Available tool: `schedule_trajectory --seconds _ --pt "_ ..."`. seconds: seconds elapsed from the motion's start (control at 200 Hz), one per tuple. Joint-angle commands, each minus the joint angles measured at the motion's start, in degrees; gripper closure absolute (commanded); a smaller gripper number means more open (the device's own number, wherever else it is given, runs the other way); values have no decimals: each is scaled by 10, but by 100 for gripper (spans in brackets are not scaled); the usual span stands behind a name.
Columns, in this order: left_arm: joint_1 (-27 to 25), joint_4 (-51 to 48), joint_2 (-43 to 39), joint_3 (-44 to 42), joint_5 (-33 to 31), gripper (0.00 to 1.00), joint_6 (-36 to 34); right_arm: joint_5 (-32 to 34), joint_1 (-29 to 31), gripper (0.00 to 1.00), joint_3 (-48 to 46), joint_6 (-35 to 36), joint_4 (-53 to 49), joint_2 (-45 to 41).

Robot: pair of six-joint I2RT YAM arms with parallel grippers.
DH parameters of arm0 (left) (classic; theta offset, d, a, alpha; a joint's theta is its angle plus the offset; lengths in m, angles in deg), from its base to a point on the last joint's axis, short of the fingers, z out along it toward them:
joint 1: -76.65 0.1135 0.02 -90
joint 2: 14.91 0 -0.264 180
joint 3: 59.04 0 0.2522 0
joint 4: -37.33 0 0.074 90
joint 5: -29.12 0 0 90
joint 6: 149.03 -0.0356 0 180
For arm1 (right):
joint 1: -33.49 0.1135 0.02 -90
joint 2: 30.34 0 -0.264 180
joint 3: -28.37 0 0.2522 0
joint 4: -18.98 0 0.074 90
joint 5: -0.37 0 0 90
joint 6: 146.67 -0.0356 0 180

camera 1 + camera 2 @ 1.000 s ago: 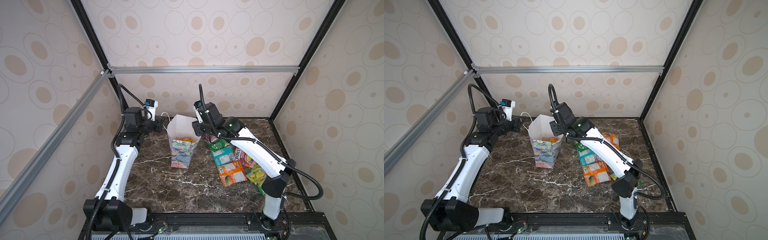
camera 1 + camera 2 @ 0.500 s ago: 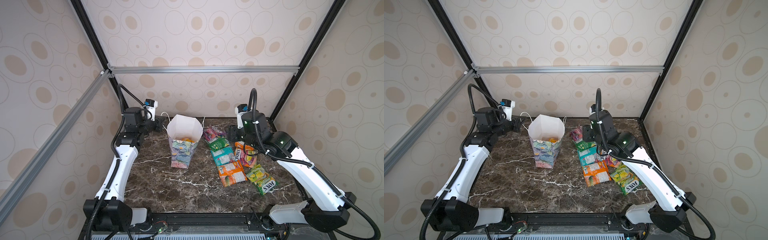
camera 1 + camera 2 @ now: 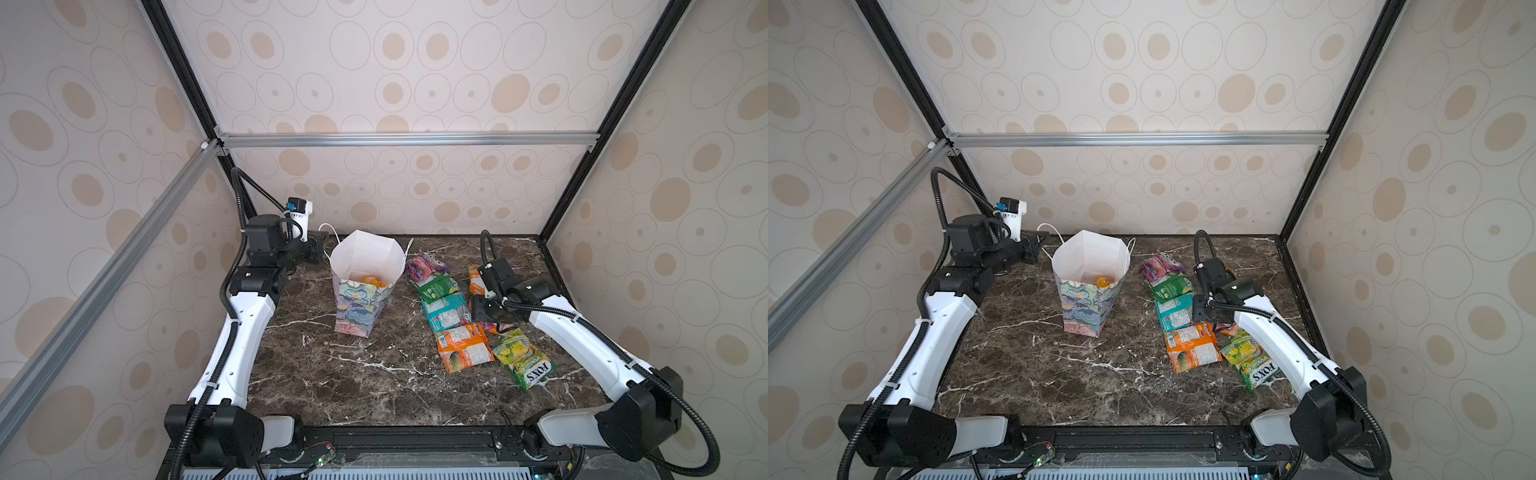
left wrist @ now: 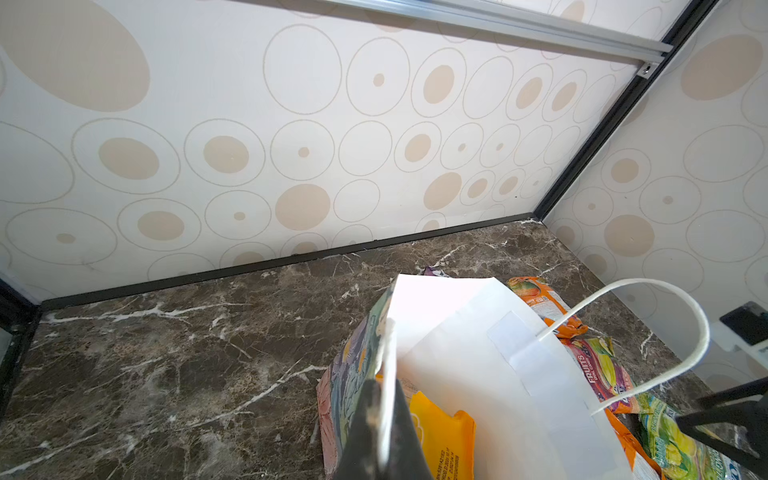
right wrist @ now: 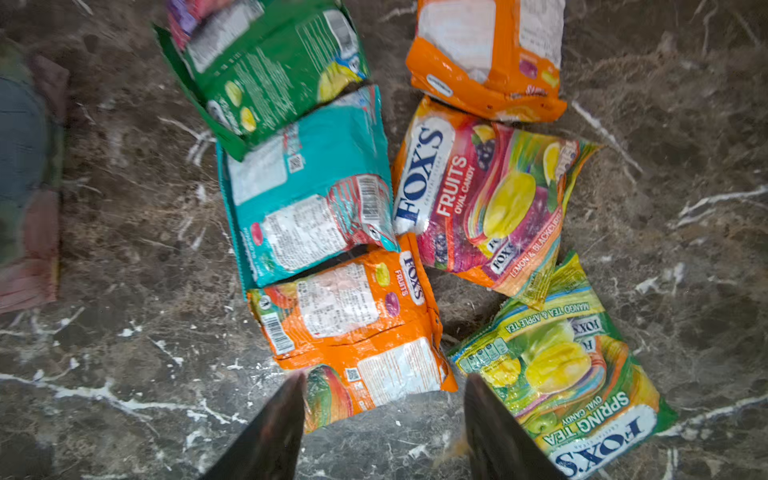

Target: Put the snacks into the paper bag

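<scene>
Left claw (image 4: 380, 386): I saw its fingers pressed together on the near handle of the paper bag (image 4: 457, 353), with the white cord pinched between them

Paper bag: it stood upright and open-mouthed on the marble table (image 3: 374, 374), left of all the loose snacks; one white cord handle (image 4: 702, 332) arched free over its far rim

Inside the bag: a yellow packet (image 4: 440, 440) lay low against the plain white wall, and I caught its colour in both top views

Left column of snacks: running from the back wall towards me I had a pink-purple packet (image 3: 424, 264), a green packet (image 3: 436, 287) overlapping a teal packet (image 3: 446, 311), then an orange packet (image 3: 463, 347) touching the teal one's near end

Right column of snacks: a second orange packet (image 5: 486, 54) lay farthest back, a Fruits packet (image 5: 478, 195) just beside it, and a Spring Tea packet (image 3: 523, 359) nearest me, its corner under the Fruits packet's edge

Right claw (image 5: 383, 378): its fingers stood apart with nothing gripped, pointing down over the right column; one fingertip (image 5: 291, 395) sat by the orange packet's end and one by the Spring Tea packet, and I could not tell whether either touched; in both top views it hid most of the Fruits packet
</scene>
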State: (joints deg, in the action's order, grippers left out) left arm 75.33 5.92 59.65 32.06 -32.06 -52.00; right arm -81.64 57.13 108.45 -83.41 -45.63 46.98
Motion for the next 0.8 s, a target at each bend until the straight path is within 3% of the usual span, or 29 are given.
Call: schedule_trajectory --seconds 0.0,0.28,0.36,0.45,0.795 --pt "4 22 -15 7 -6 100 -10 -25 -14 37 -35 -25 23 2" --pt "4 21 -17 6 -8 100 -11 -61 -57 39 -124 -39 105 12" --pt "4 21 -18 6 -9 100 -13 -64 -61 41 -129 -39 114 22" --pt "4 22 -19 5 -11 100 -12 -66 -61 53 -131 -29 126 34" --pt "4 22 -21 5 -10 100 -13 -31 -67 55 -124 -7 137 61"
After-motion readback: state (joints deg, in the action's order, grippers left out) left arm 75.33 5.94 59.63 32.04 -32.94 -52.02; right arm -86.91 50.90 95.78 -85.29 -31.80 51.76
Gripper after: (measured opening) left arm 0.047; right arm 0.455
